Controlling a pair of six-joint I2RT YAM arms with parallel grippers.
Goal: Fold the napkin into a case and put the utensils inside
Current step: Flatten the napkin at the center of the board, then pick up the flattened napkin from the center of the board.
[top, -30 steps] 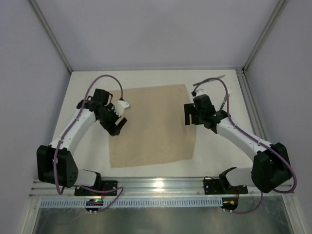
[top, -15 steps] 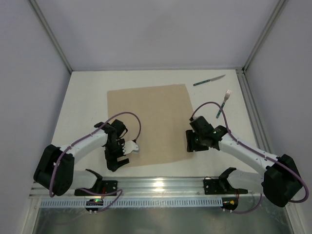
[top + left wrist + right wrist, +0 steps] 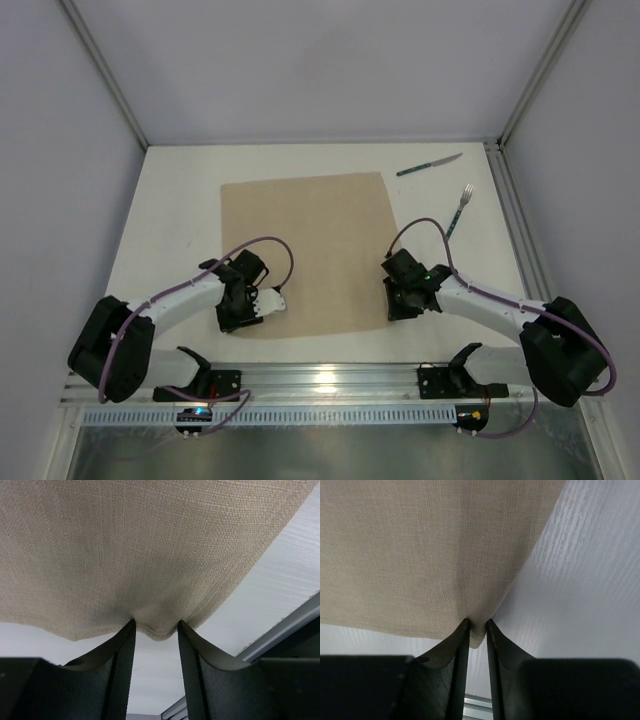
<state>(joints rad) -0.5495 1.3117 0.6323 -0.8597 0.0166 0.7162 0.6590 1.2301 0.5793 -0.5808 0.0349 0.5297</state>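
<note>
Now left fingers (image 3: 122, 670) pinch napkin (image 3: 305, 250) near hem; right fingers (image 3: 457, 680) grip near corner.

Top view: napkin (image 3: 305, 250) near corners hidden under left hand (image 3: 233, 320), right hand (image 3: 394, 308).

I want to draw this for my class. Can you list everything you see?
napkin: one, beige, spread flat mid-table
knife: one, silver with green handle, far right, beyond the napkin
fork: one, silver with green handle, right of the napkin
table: one, white, under everything
left gripper: one, black, pinching the napkin's near edge, left side
right gripper: one, black, pinching the napkin's near right corner
</note>
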